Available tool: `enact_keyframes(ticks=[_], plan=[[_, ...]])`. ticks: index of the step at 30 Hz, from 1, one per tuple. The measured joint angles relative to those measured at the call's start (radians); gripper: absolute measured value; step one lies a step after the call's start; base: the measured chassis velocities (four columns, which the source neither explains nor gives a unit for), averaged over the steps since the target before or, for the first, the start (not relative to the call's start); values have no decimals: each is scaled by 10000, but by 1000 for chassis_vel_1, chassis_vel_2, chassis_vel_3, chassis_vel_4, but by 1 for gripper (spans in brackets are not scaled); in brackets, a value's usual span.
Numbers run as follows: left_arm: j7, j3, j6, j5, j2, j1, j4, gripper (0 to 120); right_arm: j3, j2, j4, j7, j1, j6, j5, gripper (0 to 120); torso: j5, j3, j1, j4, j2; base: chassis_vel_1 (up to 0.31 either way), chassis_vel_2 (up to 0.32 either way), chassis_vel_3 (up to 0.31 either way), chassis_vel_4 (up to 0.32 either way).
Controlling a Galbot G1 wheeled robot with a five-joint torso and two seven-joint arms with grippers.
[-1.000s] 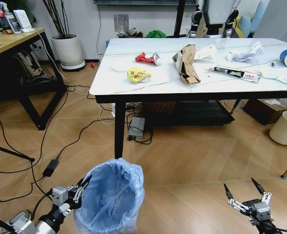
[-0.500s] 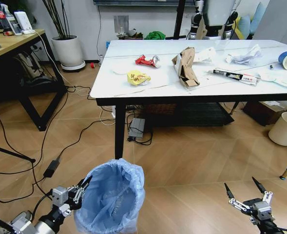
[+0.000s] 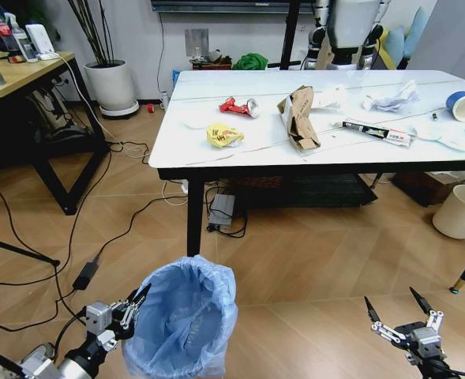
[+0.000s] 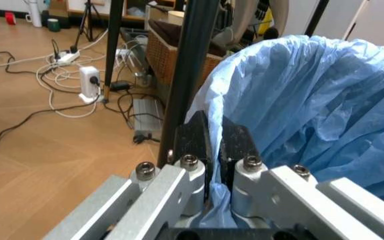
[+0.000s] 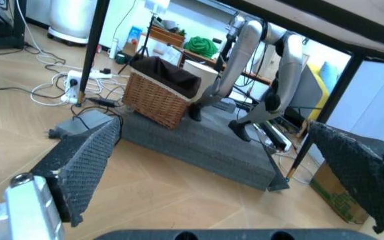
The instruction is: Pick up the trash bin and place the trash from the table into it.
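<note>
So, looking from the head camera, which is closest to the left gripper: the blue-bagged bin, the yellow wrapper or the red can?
1. The trash bin, clamped at its rim by the left gripper.
2. The yellow wrapper, near the table's front edge.
3. The red can, farther back.

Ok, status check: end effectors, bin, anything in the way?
Left end effector shut on bin rim. Right end effector open, empty, low. Trash on table. Floor cables to the left.

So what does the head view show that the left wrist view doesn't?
Head view alone: the table top with the trash, including the red can, yellow wrapper and brown cardboard, plus the open right hand low over the floor. Left wrist view alone: the left hand's fingers clamped on the liner's edge. Both: the trash bin and a black table leg.
</note>
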Motion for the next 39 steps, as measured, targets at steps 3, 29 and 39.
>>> enact_keyframes(ticks=[3, 29, 39], plan=[[0, -3, 11, 15, -58, 9, -48, 0, 5, -13, 21, -3, -25, 9, 12, 100, 0, 105, 46, 0, 151, 0, 0, 0, 0], [0, -42, 71, 48, -189, 135, -253, 0, 91, -156, 59, -11, -86, 42, 201, 100, 0, 764, 403, 0, 1166, 0, 0, 0, 0], [18, -29, 72, 86, -281, 192, -260, 0, 115, -157, 59, -28, -103, 69, 246, 100, 0, 1056, 581, 0, 1639, 0, 0, 0, 0]])
